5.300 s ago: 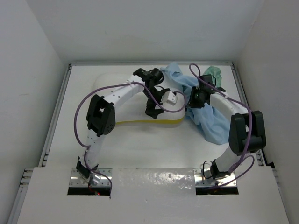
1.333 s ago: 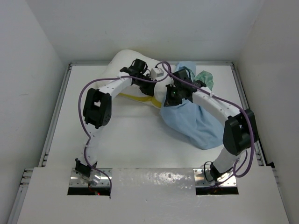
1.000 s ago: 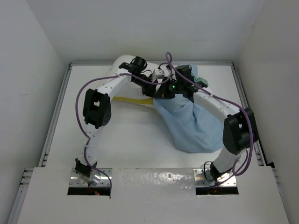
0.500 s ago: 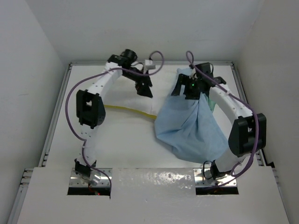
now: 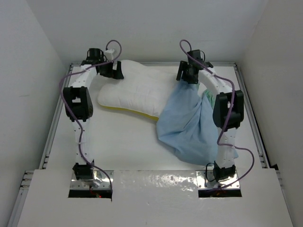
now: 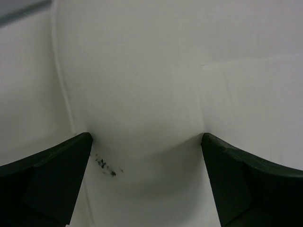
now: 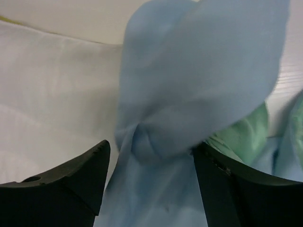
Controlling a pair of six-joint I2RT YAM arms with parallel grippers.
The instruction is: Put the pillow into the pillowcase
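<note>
Light blue cloth of the pillowcase (image 5: 189,123) lay bunched under the right gripper (image 5: 188,75), whose fingers (image 7: 71,177) stood apart around a gathered fold; its lower part draped over the table (image 5: 123,142) and across the right end of the pillow (image 5: 135,90). Quilted and white, the pillow lay at the far side. At its left corner, the left gripper (image 5: 113,71) stood spread, holding nothing.

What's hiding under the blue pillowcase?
The right end of the white pillow goes under the pillowcase, so that end is covered. A bit of green cloth peeks out on the right. Anything else under it is hidden.
</note>
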